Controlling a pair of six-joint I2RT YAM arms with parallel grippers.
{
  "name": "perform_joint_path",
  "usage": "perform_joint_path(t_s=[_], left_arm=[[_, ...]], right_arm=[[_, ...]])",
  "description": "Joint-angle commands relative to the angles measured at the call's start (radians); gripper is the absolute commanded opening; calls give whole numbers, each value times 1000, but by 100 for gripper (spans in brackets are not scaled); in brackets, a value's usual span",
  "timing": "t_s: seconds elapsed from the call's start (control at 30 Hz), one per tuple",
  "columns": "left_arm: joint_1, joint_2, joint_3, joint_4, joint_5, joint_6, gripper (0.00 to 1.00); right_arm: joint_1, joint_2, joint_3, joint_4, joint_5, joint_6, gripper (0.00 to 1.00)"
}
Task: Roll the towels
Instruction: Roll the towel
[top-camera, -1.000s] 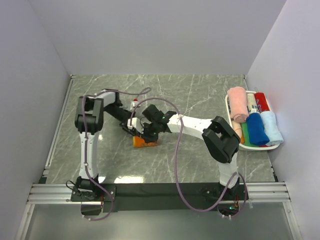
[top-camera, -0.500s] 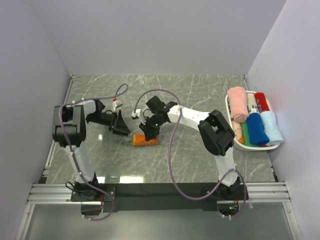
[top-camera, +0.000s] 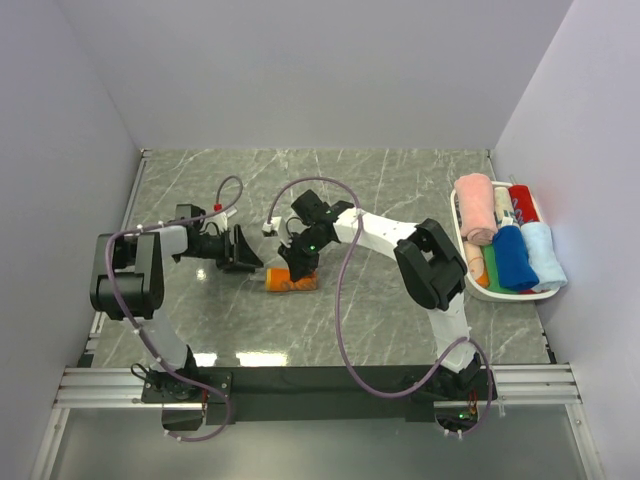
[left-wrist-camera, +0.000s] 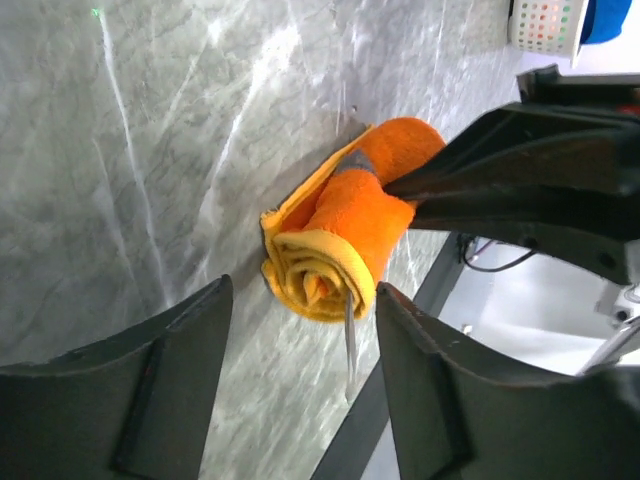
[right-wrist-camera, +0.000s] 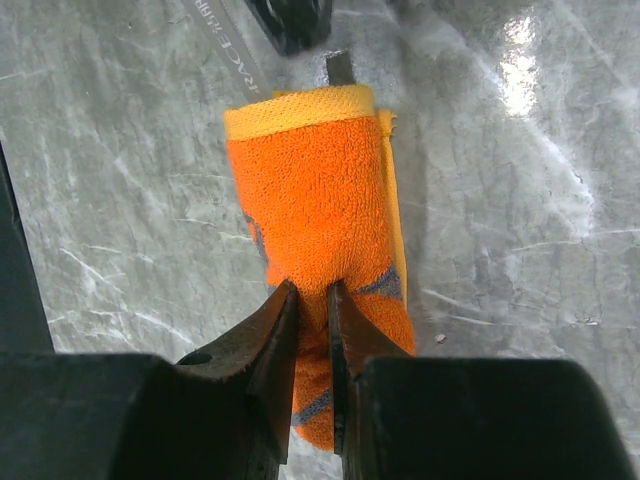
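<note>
The grey-and-orange towel (top-camera: 290, 281) lies rolled on the marble table, left of centre. My right gripper (top-camera: 300, 266) is shut, pinching a fold on top of the roll; the right wrist view shows the orange roll (right-wrist-camera: 318, 200) between its fingertips (right-wrist-camera: 285, 310). My left gripper (top-camera: 250, 263) is open and empty just left of the roll. The left wrist view looks at the roll's spiral end (left-wrist-camera: 330, 255), between the open fingers (left-wrist-camera: 420, 340). Pink (top-camera: 476, 207), red (top-camera: 523, 202), blue (top-camera: 513, 257), pale blue (top-camera: 545, 255) and green (top-camera: 493, 277) rolled towels lie in the basket.
The white oval basket (top-camera: 470, 285) sits at the table's right edge against the right wall. Walls close in the left, back and right. A black rail (top-camera: 320, 380) runs along the near edge by the arm bases.
My left arm has drawn back to the left, away from the roll, its gripper now clear of the towel. My right gripper has stayed on the roll.
</note>
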Motion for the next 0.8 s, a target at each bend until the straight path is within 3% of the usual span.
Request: perform_joint_path(t_s=[0.0,0.63,0.73,0.77], left_arm=[[-25,25,1,75,31,-62,66],[-104,106,-51,190,83,-121,60],[-107,129,-32,176,80,-116,50],[-107,153,-22,169,77,-113,36]], right_arm=[[1,66,11,-89,37,9,13],[-5,116,61,-71,86,61,13],[-7,104,51,-53,99,75,16],[-5,101,48,-48,103,81,19]])
